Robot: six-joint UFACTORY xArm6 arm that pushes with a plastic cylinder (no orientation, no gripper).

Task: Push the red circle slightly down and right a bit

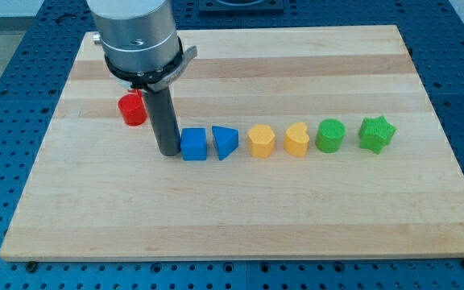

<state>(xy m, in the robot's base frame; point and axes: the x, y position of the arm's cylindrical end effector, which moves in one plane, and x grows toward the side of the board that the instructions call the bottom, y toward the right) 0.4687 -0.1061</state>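
The red circle (132, 109) sits on the wooden board (240, 209) at the view's upper left, in plain view just below the arm's housing. My tip (169, 151) rests on the board below and to the right of the red circle, a short gap away from it. The tip stands right beside the left side of the blue square (193, 145); I cannot tell if they touch.
A row of blocks runs to the right of the blue square: a blue triangle (225, 142), a yellow hexagon-like block (261, 141), a yellow heart (296, 140), a green circle (330, 135) and a green star (376, 134). The arm's grey housing (138, 36) hangs over the upper left.
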